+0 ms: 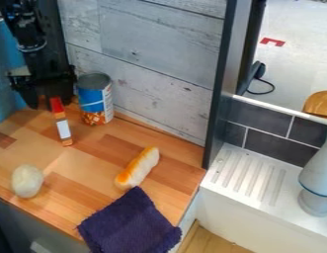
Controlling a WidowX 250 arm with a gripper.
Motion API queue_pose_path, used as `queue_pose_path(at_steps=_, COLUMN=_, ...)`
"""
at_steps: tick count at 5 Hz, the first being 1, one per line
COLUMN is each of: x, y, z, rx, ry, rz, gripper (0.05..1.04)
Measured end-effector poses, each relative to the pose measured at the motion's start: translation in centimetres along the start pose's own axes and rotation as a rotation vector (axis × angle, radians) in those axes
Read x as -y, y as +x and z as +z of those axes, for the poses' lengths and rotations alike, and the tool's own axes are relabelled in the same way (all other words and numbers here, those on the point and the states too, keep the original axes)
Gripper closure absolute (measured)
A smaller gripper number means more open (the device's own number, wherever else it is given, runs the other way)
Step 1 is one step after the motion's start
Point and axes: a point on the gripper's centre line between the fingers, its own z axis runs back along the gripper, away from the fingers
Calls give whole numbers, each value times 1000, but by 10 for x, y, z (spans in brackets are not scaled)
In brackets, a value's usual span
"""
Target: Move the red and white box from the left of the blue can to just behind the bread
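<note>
I'm seeing a dark purple cloth (129, 222) lying nearest; beyond it, a slim red-and-white stick (63, 129) is pointing toward me from beside the black claw (48, 103) — its opening and any hold I'm failing to tell. Squaring to that narrow width is mattering, clear of the blue-labelled metal can (94, 99).

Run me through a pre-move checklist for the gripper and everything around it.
1. Gripper in view, upper left: ok.
2. Red-and-white bar securely gripped: cannot tell; its red end is at the gripper.
3. Can upright: ok.
4. Generous room between gripper and can: not ok, they look close.
5. Bread roll away from gripper: ok.
6. Purple cloth fully on counter: not ok, it overhangs the edge.
</note>
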Motion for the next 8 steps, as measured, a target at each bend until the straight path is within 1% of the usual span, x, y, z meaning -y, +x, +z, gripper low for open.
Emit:
queue_pose_path(at_steps=1, x=0, y=0, z=-10, rx=-12, ry=2, rz=-1, gripper=85)
queue_pose_path(at_steps=2, x=2, y=3, z=-16, rx=-12, ry=3, rz=-2, gripper=119)
queue_pose_path(at_steps=3, x=6, y=3, z=-22, rx=-13, ry=-4, rz=-1, gripper=312)
queue_pose_path(at_steps=4, x=5, y=1, z=-26, rx=-13, ry=-2, rz=21, gripper=620)
queue_pose_path(at_steps=5, x=4, y=-1, z=-26, rx=-27, ry=0, rz=25, gripper=693)
queue_pose_path(at_steps=6, x=7, y=-10, z=-18, rx=-82, ry=23, rz=-5, gripper=693)
queue_pose_path(at_steps=7, x=24, y=-8, z=28, rx=-24, ry=4, rz=-54, gripper=693)
queue_pose_path(at_steps=8, x=56, y=-15, z=42, rx=0, ry=-34, rz=-145, gripper=693)
